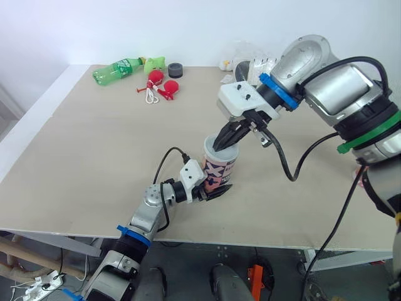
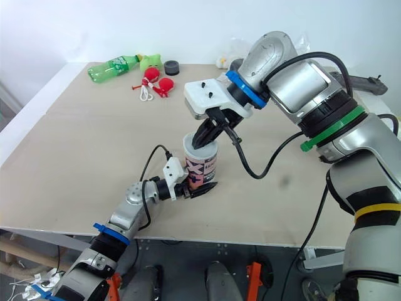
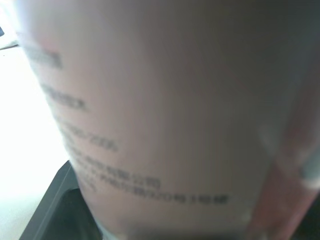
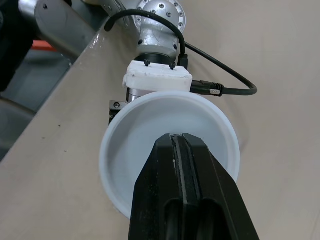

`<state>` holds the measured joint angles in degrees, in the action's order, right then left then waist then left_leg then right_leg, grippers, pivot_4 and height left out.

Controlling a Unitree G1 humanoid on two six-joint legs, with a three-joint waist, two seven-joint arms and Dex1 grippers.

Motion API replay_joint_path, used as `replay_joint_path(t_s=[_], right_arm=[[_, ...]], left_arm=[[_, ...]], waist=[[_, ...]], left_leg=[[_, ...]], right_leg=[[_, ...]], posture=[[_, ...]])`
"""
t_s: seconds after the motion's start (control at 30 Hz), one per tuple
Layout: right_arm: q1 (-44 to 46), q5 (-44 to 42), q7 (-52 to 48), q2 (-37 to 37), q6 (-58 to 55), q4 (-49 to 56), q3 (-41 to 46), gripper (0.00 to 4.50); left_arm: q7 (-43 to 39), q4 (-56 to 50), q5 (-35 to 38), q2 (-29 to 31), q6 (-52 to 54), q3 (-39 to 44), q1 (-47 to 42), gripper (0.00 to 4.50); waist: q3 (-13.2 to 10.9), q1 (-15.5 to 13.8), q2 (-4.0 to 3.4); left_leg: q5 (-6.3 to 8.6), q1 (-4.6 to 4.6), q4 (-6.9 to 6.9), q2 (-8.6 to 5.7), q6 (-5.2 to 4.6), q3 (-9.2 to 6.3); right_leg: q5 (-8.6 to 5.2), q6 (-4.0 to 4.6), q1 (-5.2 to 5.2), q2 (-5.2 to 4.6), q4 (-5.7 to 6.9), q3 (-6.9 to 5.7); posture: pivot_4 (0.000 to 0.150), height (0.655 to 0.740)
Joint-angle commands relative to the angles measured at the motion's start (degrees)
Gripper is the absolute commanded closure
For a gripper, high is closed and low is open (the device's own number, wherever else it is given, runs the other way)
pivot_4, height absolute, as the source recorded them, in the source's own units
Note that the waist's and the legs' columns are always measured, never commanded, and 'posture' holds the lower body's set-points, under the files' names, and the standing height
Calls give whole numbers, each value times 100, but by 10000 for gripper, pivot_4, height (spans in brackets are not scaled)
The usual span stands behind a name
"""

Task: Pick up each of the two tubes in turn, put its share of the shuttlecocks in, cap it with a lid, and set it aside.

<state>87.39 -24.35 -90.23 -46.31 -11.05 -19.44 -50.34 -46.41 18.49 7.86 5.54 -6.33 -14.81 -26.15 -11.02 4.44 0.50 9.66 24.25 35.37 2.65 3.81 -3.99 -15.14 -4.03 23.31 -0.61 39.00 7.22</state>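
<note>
- Head views: pale printed cardboard tube (image 1: 220, 164) upright near the front edge of the beige table (image 1: 94, 144), clamped low between the fingers of the left gripper (image 1: 214, 188). Right gripper (image 1: 224, 141) tip-down on its top, fingers closed together, holding nothing.
- Left wrist view: tube wall (image 3: 165, 115) close against the lens, one black finger (image 3: 55, 215) beside it. Rows of small print, too blurred to read.
- Right wrist view: closed fingertips resting in the recessed round white lid (image 4: 150, 145), judged seated on the tube mouth.
- Capping, as judged: press straight down the tube's axis, hold the left grip firm, work round the rim for an even seat, avoid tipping.
- Writing: large dark-and-pink "X" on the tube's side in the head views; nothing else legible.
</note>
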Motion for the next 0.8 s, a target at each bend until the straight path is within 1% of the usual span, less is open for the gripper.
replay_joint_path(t_s=[0.03,0.27,0.8], right_arm=[[-193,219,-227,73,69,123,66,44572],[-431,527,-227,59,90,201,-7,44572],[-670,786,-227,118,112,261,-162,44572]], left_arm=[[33,-11,-60,30,94,-35,91,13667],[37,-21,-62,21,91,-48,112,13667],[30,-27,-58,27,90,-60,113,13667]], waist=[[1,0,1],[7,2,3],[30,4,6]], left_leg=[[0,-2,0,0,0,0],[0,-6,0,0,0,-1],[0,-17,0,2,0,-1]], right_leg=[[0,0,-2,0,0,0],[1,1,-5,1,0,0],[1,2,-14,3,0,0]], posture=[[1500,7400],[1500,7400],[1500,7400]])
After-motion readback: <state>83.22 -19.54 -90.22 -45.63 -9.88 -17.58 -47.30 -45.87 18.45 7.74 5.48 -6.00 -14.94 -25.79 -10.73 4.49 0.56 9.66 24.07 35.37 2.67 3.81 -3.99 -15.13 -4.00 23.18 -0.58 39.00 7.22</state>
